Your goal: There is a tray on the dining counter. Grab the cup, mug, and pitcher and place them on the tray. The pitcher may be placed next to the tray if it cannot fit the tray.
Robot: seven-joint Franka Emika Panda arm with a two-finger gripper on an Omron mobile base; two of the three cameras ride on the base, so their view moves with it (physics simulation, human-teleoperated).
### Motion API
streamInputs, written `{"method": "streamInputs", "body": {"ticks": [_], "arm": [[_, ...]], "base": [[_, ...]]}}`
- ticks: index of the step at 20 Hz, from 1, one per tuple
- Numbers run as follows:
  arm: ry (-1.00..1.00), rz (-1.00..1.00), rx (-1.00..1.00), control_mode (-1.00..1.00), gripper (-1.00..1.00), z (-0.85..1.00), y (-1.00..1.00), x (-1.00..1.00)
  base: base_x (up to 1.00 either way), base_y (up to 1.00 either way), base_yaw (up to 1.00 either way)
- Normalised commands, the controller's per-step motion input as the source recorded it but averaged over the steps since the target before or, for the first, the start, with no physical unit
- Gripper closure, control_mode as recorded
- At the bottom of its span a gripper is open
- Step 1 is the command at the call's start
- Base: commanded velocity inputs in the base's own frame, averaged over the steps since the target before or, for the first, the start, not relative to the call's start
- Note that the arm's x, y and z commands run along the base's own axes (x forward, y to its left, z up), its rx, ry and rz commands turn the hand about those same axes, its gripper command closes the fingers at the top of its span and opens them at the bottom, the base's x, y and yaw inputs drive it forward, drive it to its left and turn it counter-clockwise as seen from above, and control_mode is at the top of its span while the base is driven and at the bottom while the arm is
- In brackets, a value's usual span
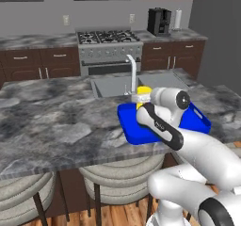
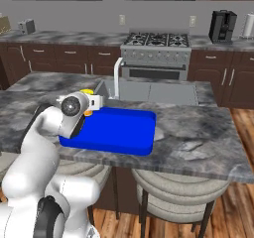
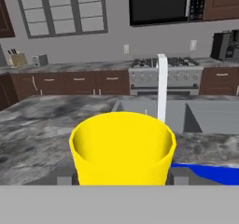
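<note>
**Yellow cup held at the back-left corner of the blue tray**

The cup, a yellow handleless tumbler, stands upright and close in the hand view, its open mouth toward the camera. The fingers sit on either side of its lower wall, closed against it; only grey stubs of them show at the cup's base. From the left base view the cup peeks out yellow just behind the white wrist, above the tray's left part; from the right base view only a sliver of it is seen past the hand. Whether its base touches the tray or hangs just above cannot be told.

The tray, bright blue with a raised rim and rounded corners, lies flat on the grey marbled worktop, near its front edge. Just behind the tray is the sink with its pale faucet rising upright. Round stools stand under the worktop's edge. Against the far wall are a gas stove, brown cabinets and a dark coffee machine.
</note>
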Motion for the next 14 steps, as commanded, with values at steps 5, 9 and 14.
{"method": "streamInputs", "body": {"ticks": [5, 9, 14], "arm": [[0.01, 0.0, 0.01, -1.0, 1.0, -0.39, 0.11, 0.02], [0.0, 0.0, 0.0, -1.0, 1.0, -0.38, 0.25, 0.04], [0.0, 0.0, 0.0, -1.0, 1.0, -0.26, 0.18, 0.21]], "base": [[0.0, 0.0, 0.0], [0.0, 0.0, 0.0], [0.0, 0.0, 0.0]]}}
